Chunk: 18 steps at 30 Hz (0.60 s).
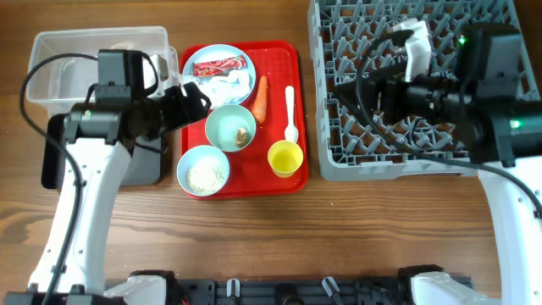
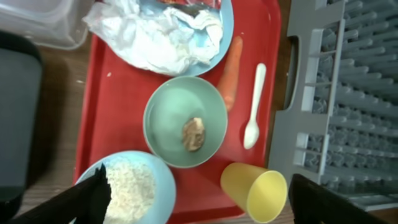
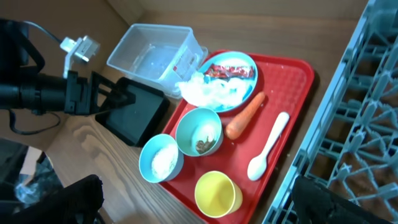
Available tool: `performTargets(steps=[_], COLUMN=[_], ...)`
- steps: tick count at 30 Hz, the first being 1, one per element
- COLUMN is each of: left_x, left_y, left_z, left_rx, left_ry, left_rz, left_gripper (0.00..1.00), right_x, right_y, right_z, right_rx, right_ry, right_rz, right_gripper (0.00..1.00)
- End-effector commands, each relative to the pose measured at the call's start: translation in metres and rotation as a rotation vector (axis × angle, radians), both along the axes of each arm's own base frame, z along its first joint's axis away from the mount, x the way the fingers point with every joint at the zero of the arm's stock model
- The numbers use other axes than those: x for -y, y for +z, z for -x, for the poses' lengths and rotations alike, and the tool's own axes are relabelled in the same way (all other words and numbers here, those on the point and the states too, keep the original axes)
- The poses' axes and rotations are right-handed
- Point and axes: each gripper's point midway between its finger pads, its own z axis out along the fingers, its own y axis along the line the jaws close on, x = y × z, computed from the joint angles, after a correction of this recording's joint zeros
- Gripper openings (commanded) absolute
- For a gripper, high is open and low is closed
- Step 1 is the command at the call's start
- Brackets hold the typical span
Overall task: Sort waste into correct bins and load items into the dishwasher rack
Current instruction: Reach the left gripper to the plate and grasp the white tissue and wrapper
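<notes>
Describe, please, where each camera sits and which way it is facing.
Overhead: fixed above the table, looking straight down on the red tray and dishwasher rack; the left arm and right arm both show.
Left wrist: above the tray, looking down on the mint-green bowl; the left fingers fill the bottom corners.
Right wrist: over the rack's edge, looking across the tray towards the left arm; the right fingers fill the bottom corners.
Shared: both wrist views show the yellow cup and white spoon.

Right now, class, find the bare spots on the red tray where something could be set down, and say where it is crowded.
Two free patches on the tray: the far right corner, between plate and spoon, and the front strip between rice bowl and yellow cup. The middle is crowded: green bowl, carrot and plate sit close.
</notes>
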Motion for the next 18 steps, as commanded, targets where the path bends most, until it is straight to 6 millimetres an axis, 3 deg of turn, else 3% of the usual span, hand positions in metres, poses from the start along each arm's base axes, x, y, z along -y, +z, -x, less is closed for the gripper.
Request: performTargets(steps=[1, 4, 6, 8, 10, 12, 14, 18], left_x=[0.015, 0.013, 0.017, 0.021, 0.028, 0.032, 0.029, 0.042], left_y=[0.009, 0.032, 0.051, 0.051, 0.035, 0.005, -0.034, -0.089], left_z=[-0.008, -0.026, -0.053, -0.082, -0.111, -0.126, -0.124, -0.127], left_rx=[0.031, 0.074, 0.105, 0.104, 0.072, 0.007, -0.115, -0.227], left_ry=[-0.004, 0.084, 0.117, 0.168, 0.233, 0.31, 0.426, 0.413], left_rz=[-0.02, -0.142, -0.225, -0.25, -0.22, -0.191, -0.179, -0.201], left_gripper=[0.88, 0.93, 0.98, 0.99, 1.0, 0.99, 1.0, 1.0], right_x=[0.005, 0.006, 0.006, 0.006, 0.007, 0.009, 0.011, 0.013], right_y=[-0.006, -0.006, -0.008, -0.01, -0.013, -0.017, -0.021, -0.025], right_z=[-0.007, -0.007, -0.006, -0.004, -0.001, 0.001, 0.004, 0.006], right_rx=[-0.028, -0.027, -0.037, -0.051, -0.069, -0.086, -0.112, -0.131], right_ry=[-0.042, -0.049, -0.05, -0.05, -0.048, -0.059, -0.065, -0.076], right_rz=[0.024, 0.032, 0.032, 0.034, 0.038, 0.052, 0.062, 0.077], right_gripper=[1.0, 1.0, 1.0, 1.0, 1.0, 1.0, 1.0, 1.0])
